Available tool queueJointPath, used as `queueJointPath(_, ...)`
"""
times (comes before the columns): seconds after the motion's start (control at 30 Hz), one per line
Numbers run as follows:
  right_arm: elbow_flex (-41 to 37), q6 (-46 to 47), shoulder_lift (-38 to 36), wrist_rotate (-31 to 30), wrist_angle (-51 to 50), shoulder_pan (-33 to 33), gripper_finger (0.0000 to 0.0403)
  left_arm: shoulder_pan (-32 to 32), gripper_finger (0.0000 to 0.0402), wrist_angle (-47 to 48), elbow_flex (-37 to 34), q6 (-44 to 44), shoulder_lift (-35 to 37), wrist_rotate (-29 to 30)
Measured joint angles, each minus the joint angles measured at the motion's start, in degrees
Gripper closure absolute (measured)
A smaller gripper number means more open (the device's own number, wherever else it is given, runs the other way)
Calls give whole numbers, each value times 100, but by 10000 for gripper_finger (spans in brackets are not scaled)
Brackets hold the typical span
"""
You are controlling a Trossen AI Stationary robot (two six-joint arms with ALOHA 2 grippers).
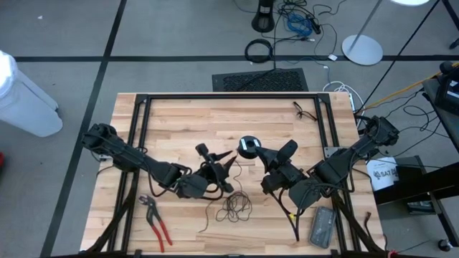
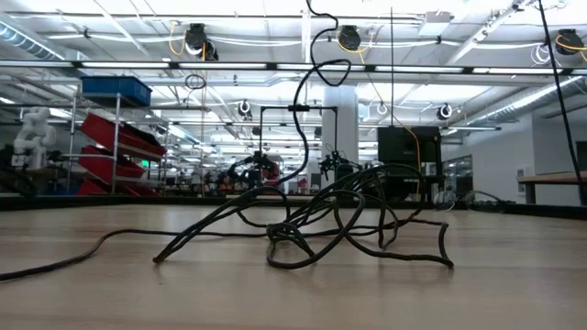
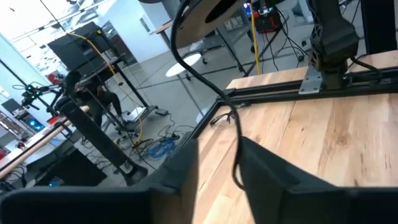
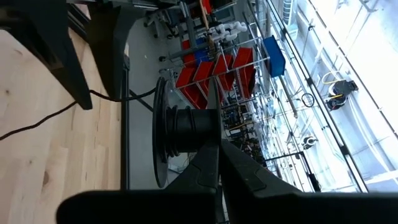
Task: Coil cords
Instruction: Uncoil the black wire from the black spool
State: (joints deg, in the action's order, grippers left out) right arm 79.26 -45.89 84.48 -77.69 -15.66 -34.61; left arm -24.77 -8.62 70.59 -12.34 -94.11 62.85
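The cord is a thin black wire. Its loose tangle [image 1: 233,205] [image 2: 321,225] lies on the wooden table near the front edge. One strand rises from it to a small round puck [image 1: 248,146] [image 4: 180,134] held above the table's middle. My right gripper [image 1: 262,155] [image 4: 217,155] is shut on the puck. My left gripper [image 1: 226,165] [image 3: 217,180] is just left of the puck and open. The cord [image 3: 238,158] runs down from the puck [image 3: 205,9] through the gap between its fingers. My right gripper pinches the puck's dark rim between its two fingers, coming level from the table's right. The puck is clear of the table, and the cord [image 4: 134,95] trails off it toward my left gripper. My left gripper has the cord along one finger's inner face [image 3: 249,162]; I cannot tell whether it touches.
Red-handled pliers [image 1: 156,221] lie at the front left. A grey flat device [image 1: 320,226] lies at the front right. A black frame rail [image 1: 229,98] runs along the far edge, with a small black cable [image 1: 305,110] beside it at the far right.
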Motion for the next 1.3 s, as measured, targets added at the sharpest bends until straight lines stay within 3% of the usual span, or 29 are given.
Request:
queueJointPath(0.23, 0, 4, -2, 0, -2, 0, 403, -6, 390, 4, 0, -177, 0, 23)
queueJointPath(0.5, 0, 24, -2, -4, -5, 0, 403, -306, 398, -126, 2, -940, 125, 855)
queueJointPath(0.7, 0, 74, -2, -37, -12, 53, 403, -692, 400, -619, 2, -1368, 383, 963)
queueJointPath(0.83, 0, 334, -2, -36, -20, 167, 403, -925, 400, -1172, 2, -1677, 435, 643)
queueJointPath(0.93, -1, 540, -2, -36, -59, 281, 403, -1024, 400, -1503, 2, -1801, 435, 6)
queueJointPath(1.17, 0, 1096, -2, -19, -55, 447, 403, -891, 401, -1493, 4, -1200, 435, -1344)
queueJointPath(1.3, 0, 1329, -2, 2, -45, 455, 403, -778, 401, -1489, 7, -1193, 324, -1649)
